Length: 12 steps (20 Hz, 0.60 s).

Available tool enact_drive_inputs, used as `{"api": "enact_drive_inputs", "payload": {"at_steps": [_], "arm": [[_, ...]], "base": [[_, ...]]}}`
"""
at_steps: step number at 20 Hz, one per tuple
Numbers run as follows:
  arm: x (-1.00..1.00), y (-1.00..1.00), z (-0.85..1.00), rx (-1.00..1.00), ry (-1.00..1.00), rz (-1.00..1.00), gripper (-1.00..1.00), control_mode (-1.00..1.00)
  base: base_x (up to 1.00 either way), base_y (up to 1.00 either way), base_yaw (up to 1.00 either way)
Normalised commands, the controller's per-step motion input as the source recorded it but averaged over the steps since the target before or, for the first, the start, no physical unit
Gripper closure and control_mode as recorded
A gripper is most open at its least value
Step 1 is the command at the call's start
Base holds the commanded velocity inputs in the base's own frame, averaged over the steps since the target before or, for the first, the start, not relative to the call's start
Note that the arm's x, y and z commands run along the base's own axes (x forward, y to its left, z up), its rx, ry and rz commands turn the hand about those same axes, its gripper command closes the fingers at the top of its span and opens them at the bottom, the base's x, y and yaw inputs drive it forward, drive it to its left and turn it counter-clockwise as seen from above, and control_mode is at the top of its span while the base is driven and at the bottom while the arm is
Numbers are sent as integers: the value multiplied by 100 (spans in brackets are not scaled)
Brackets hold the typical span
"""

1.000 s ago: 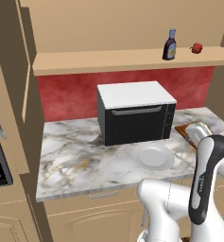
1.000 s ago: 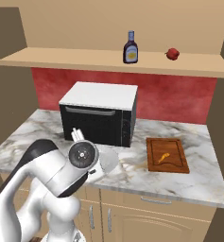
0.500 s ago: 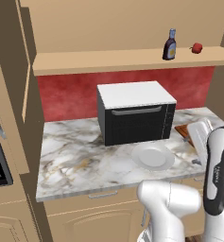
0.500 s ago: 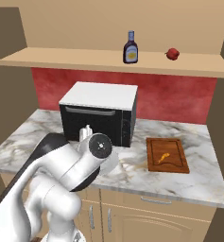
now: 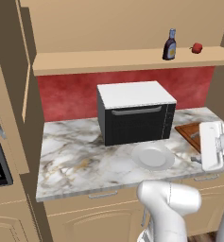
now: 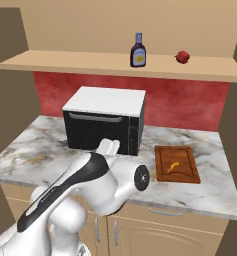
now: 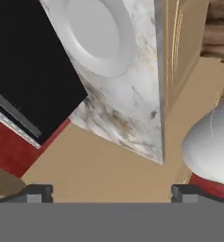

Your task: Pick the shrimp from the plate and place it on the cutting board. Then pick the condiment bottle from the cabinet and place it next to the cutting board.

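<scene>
Already the shrimp (image 6: 173,167) lay on the cutting board (image 6: 177,164), right of the oven (image 6: 104,120), and the plate (image 5: 152,156) sat bare, so the bottle step seemingly remained. Far above, the condiment bottle (image 6: 138,50) stood upright on the cabinet (image 6: 115,65) shelf. Low at the counter's near edge, the gripper (image 7: 113,193) held nothing, fingertips (image 7: 37,193) wide apart.

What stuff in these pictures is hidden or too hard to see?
- Reddish-brown wooden cutting board: in the left base view, the white arm hides most of it.
- Round white plate: in the hand view, its top is cut off by the edge.
- Tiny orange shrimp: too small for detail in the right base view.
- Slim dark condiment bottle: its label is too blurred to read.
</scene>
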Motion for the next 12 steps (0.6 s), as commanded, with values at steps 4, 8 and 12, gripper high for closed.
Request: {"api": "enact_drive_inputs", "payload": {"at_steps": [4,8,12], "arm": [[0,3,1,48,3,-10,-100,-100],[2,1,2,39,0,-9,-100,-100],[14,0,3,34,1,-8,-100,-100]], "base": [[0,0,0],[0,0,0],[0,0,0]]}}
